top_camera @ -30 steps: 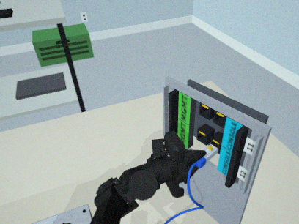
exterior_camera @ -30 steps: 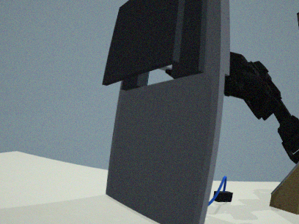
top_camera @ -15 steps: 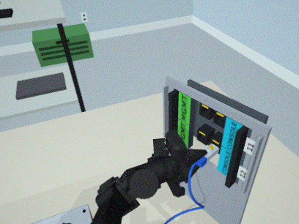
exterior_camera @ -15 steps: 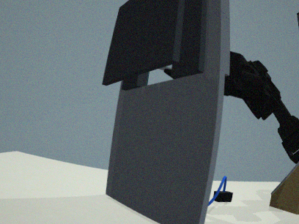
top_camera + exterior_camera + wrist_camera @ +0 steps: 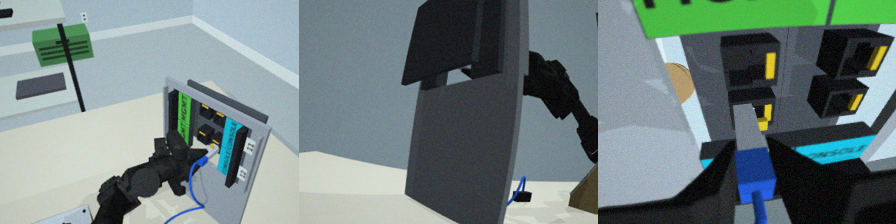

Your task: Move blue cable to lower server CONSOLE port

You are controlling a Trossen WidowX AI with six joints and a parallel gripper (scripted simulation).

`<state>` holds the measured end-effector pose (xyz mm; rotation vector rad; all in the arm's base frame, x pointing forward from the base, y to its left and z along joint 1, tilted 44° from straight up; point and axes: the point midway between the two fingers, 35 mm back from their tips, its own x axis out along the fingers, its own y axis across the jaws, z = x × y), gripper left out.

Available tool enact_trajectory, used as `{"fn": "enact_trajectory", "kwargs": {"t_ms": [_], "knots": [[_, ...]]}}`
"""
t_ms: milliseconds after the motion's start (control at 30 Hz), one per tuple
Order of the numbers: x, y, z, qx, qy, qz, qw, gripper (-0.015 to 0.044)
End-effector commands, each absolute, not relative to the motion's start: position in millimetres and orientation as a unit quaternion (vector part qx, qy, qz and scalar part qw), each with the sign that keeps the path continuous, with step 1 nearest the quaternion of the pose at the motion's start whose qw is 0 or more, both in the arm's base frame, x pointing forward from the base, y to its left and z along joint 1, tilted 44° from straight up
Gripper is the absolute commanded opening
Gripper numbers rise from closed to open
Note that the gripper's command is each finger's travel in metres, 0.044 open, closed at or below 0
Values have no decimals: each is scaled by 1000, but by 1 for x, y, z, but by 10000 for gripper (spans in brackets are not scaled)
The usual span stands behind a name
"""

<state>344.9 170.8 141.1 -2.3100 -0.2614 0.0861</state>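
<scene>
Four black sockets with yellow strips face me, in two pairs. Cyan CONSOLE label [image 5: 229, 146] [image 5: 838, 150] runs along one side, green MGMT label [image 5: 184, 117] [image 5: 748, 17] along the other.

Claw [image 5: 206, 157] [image 5: 750, 144]: closed on the plug [image 5: 209, 154] [image 5: 754, 170], one finger either side of its blue rear. Plug's pale front points at the lower CONSOLE socket [image 5: 216, 140] [image 5: 740, 106] and overlaps it in my wrist view; whether it is seated inside, I cannot tell. Upper CONSOLE socket [image 5: 833, 98] sits apart from the plug, to its right in that view.

Close quarters: a black rail [image 5: 236, 157] stands upright just beside the cyan label, near my fingers. Tags 11 [image 5: 250, 146] and 12 [image 5: 242, 173] are on the grey panel [image 5: 229, 195] [image 5: 464, 146] past it. From outside, that panel hides most of my claw; my arm [image 5: 144, 181] [image 5: 557, 88] reaches in from behind it.

Blue cable [image 5: 190, 181] [image 5: 522, 179] [image 5: 759, 210] leaves the plug and bends down in front of the panel. A small black block [image 5: 523, 196] lies by the cable on the table [image 5: 55, 157] [image 5: 343, 172].

Farther off: green box [image 5: 81, 38], dark pole [image 5: 75, 77] crossing before it, flat dark slab [image 5: 40, 86] on a pale shelf.
</scene>
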Motion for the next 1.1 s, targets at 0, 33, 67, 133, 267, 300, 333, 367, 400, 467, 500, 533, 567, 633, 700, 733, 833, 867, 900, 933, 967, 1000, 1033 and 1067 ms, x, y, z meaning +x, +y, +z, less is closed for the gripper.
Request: {"fn": "enact_trajectory", "kwargs": {"t_ms": [0,33,67,133,267,300,333,367,400,467,500,533,567,633,700,733,833,867,900,933,967,1000,1033,1067], "knots": [[346,173,143,-911,-107,32,396,0],[347,173,143,-911,-107,32,396,0],[347,173,143,-911,-107,32,396,0],[347,173,143,-911,-107,32,396,0],[348,174,142,-911,-107,32,397,0],[348,174,142,-911,-107,32,397,0],[348,174,142,-911,-107,32,397,0],[349,174,142,-911,-107,32,397,0],[349,174,142,-911,-107,32,397,0],[349,174,142,-911,-107,32,397,0],[350,175,142,-911,-107,32,397,0],[350,175,142,-911,-107,31,397,0],[350,175,142,-911,-107,31,397,0],[350,175,142,-911,-107,31,397,0],[351,175,142,-911,-107,31,397,0],[351,175,142,-911,-107,31,397,0],[352,176,142,-911,-107,31,397,0],[352,176,142,-911,-107,31,397,0],[352,176,142,-911,-107,31,397,0],[352,176,142,-911,-107,31,397,0],[352,176,142,-911,-108,31,397,0],[353,176,142,-911,-108,31,397,0],[353,177,141,-911,-108,31,397,0],[353,177,141,-911,-108,31,397,0]]}}
